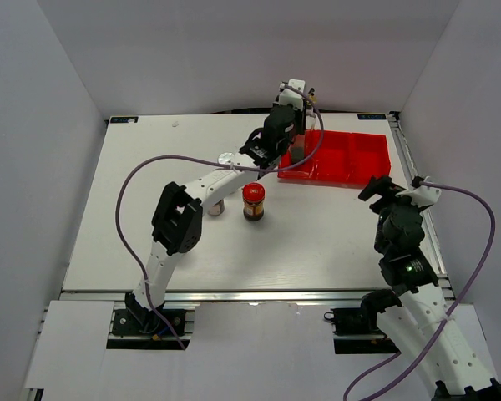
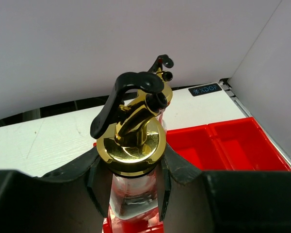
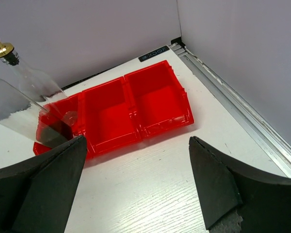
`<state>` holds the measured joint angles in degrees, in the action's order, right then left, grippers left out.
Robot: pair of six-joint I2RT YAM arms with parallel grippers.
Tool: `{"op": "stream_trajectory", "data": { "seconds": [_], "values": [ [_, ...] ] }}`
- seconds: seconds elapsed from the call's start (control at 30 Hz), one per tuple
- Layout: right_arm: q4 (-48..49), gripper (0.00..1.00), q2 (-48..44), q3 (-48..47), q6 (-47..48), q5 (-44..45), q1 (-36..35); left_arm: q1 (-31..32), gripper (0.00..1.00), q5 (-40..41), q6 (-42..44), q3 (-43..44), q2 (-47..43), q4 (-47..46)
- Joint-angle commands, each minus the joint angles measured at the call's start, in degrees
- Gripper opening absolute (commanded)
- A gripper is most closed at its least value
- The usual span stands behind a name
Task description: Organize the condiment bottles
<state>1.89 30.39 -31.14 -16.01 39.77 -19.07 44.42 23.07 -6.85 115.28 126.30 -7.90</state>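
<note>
My left gripper (image 1: 299, 129) is shut on a tall clear glass bottle (image 2: 131, 145) with a gold pourer, just under its gold collar. The bottle's base stands in the left compartment of the red tray (image 1: 351, 163). A second gold-pourer bottle (image 2: 162, 64) stands right behind it; both show at the left of the right wrist view (image 3: 19, 97). A red-lidded dark jar (image 1: 253, 201) stands on the table below the tray. A silver-capped container (image 1: 215, 207) stands left of it, partly hidden by the left arm. My right gripper (image 1: 382, 189) is open and empty, near the tray's right front corner.
The tray's middle (image 3: 106, 109) and right (image 3: 157, 97) compartments hold nothing. A small silver-topped thing (image 1: 227, 158) shows beside the left arm's forearm. White walls close the table at the back and sides; a metal rail (image 3: 233, 104) runs along the right edge.
</note>
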Motion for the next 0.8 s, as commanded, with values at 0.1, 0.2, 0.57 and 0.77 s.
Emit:
{"op": "stream_trajectory", "data": {
  "seconds": [0.1,0.2,0.57,0.77],
  "values": [
    [3.47,0.89,-0.68,0.55,0.72,1.63,0.35,1.19,0.0,3.47,0.96,2.14,0.08,-10.29],
    [3.73,0.89,-0.77,0.64,0.8,1.63,0.44,1.45,0.0,4.09,1.05,2.23,0.96,-10.29],
    [3.91,0.9,0.19,0.73,0.89,1.1,0.53,2.77,0.27,5.49,4.92,-0.32,1.67,-11.08],
    [3.38,0.89,0.81,0.29,0.98,0.22,0.44,3.12,0.87,5.85,5.53,-1.2,0.88,-9.85]
  ]
}}
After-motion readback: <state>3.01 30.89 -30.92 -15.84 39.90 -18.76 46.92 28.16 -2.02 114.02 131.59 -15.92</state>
